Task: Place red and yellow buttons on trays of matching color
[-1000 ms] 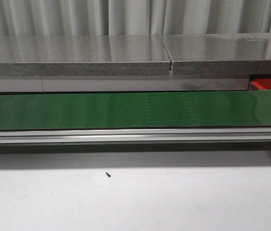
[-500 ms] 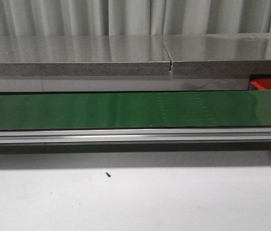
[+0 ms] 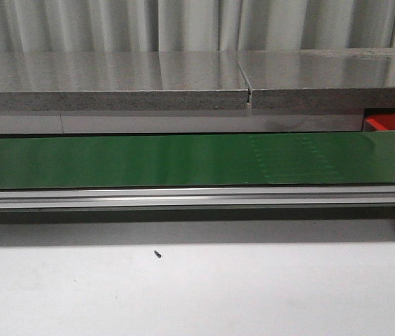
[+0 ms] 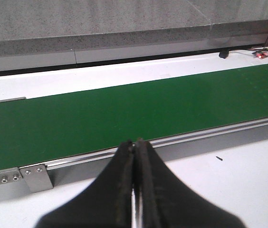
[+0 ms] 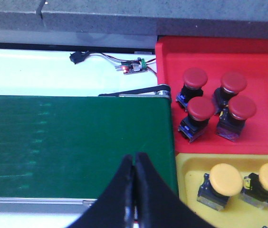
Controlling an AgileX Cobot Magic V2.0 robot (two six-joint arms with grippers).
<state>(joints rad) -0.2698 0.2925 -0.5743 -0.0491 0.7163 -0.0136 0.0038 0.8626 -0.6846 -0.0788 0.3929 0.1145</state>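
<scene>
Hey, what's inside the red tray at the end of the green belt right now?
The bright red plastic tray holds four red mushroom-head buttons on dark bases, clustered near its belt-side corner. Its far side runs out of the right wrist view, so anything there stays unseen.

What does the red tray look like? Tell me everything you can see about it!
The red tray looks like shiny bright red plastic with a flat raised rim. It sits past the end of the green belt, against a yellow tray, under the edge of a grey stone-like shelf. Four red buttons with round caps on dark bases stand clustered inside it. In the front view only a corner shows behind the belt.
</scene>
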